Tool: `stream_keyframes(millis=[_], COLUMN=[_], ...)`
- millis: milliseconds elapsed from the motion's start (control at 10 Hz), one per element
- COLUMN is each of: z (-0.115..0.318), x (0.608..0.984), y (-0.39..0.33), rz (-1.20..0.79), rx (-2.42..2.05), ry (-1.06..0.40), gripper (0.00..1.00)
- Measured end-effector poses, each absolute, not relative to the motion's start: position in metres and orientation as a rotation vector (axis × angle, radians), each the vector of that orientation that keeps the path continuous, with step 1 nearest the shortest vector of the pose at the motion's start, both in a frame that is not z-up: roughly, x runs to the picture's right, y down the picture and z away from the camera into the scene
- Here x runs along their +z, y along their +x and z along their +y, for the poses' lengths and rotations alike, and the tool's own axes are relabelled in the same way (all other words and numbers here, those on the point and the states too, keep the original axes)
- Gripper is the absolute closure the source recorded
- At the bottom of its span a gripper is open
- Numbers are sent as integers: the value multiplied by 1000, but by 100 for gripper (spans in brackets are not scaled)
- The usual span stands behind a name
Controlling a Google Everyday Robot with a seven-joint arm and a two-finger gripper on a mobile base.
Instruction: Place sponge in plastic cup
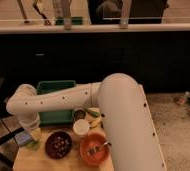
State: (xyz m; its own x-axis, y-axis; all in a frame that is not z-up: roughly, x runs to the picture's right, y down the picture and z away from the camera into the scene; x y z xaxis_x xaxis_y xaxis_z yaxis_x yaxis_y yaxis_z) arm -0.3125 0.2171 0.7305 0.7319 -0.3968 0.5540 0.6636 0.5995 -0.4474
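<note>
Sponge (23, 138) looks pinched in your gripper (28, 136) fingers, hanging right next to the plastic cup (34, 135) at the bench (30, 159) left edge, so you've just got the drop-in left, I'd say.

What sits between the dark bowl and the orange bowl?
Camera view: the white cup stands between the dark bowl and the orange bowl, slightly behind them. The pincer hangs at the table's left edge.

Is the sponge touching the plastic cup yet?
Cannot tell. In the camera view the sponge sits right beside the plastic cup under the pincer at the table's left edge, but no contact or gap shows plainly.
</note>
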Motion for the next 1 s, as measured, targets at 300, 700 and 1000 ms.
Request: stream_keyframes(millis=[300,700,1000], z=[221,227,231], x=[724,719,718], y=[-315,-313,-312], rz=[-425,-420,-419], rx=[-650,-653,-652], ry=[-679,-674,-674], gripper=[100,100,100])
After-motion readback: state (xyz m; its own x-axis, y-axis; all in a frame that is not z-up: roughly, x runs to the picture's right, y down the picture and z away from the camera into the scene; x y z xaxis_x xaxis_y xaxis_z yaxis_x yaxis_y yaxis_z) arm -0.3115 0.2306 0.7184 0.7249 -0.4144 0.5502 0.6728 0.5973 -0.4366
